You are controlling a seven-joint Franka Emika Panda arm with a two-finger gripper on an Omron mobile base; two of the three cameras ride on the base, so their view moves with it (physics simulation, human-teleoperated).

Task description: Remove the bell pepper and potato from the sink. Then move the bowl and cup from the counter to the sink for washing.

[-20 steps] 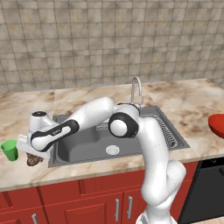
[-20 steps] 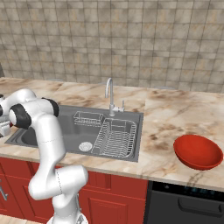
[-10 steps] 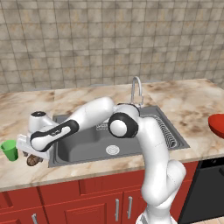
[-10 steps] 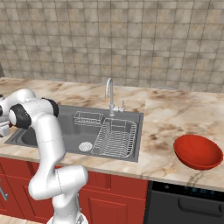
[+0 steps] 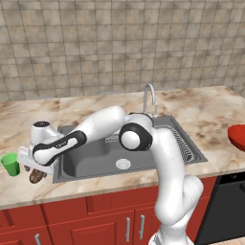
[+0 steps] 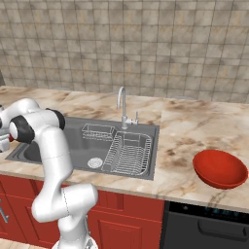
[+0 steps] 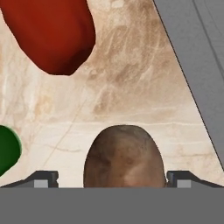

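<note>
Brown and mottled, the potato point(image 5: 36, 176) lies on the marble desk point(image 5: 91, 184) just off the left rim of the sink point(image 5: 91, 165), at about nine o'clock from the drain. Over it hangs the end effector point(image 5: 33, 168), its fingers spread wide on either side of the potato without pinching it; in the hand view the potato point(image 7: 124, 156) sits between the two dark fingertips point(image 7: 43, 178), with an open gap at the left side only.

At ten o'clock from the potato stands the green cup point(image 5: 10, 164), near the end effector and apart from it. In the hand view a glossy red bell pepper point(image 7: 54, 33) rests on the same marble desk point(image 7: 131, 78), at about eleven o'clock from the potato, well clear of it.

Far off at three o'clock from the sink point(image 6: 73, 146), the red bowl point(image 6: 220, 168) rests on the desk point(image 6: 185, 126) beyond the wire dish rack point(image 6: 127, 153).
</note>
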